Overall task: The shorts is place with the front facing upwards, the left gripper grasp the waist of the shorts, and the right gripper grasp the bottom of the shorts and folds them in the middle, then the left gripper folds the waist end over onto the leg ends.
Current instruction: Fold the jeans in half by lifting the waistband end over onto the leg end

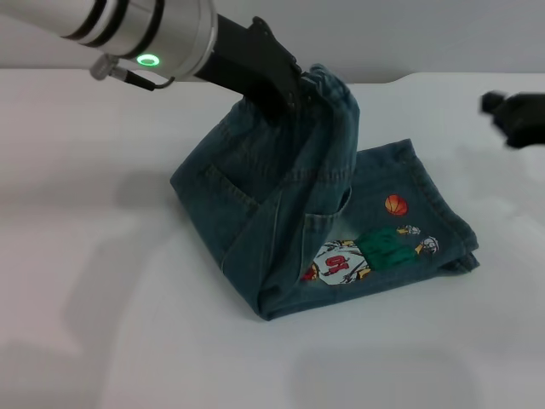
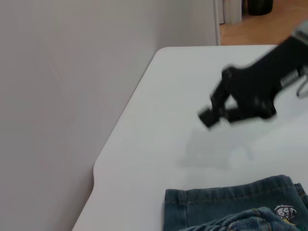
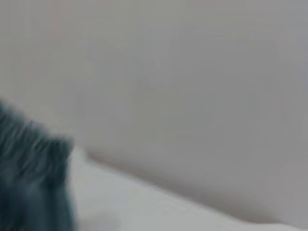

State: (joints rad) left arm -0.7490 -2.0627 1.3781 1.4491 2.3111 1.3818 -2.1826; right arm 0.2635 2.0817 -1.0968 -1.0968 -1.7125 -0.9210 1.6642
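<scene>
White surface [image 1: 102, 341] fills the frame; the shorts [image 1: 375, 247] lie centre, already halved. My left gripper [image 1: 294, 89], upper centre, has its fingers clamped on the waist, I think. I'd carry it low over the leg ends. Right gripper [image 1: 502, 115] sits far right, fingers unclear.

shorts [image 1: 281, 213]: blue-green washed denim; printed cartoon figure in green shorts, white shirt with red digits; small orange ball above it
table [image 1: 85, 324]: plain white
left gripper [image 1: 294, 89]: black; arm silver with black bands, green lit ring
right gripper [image 1: 519, 118]: black
</scene>
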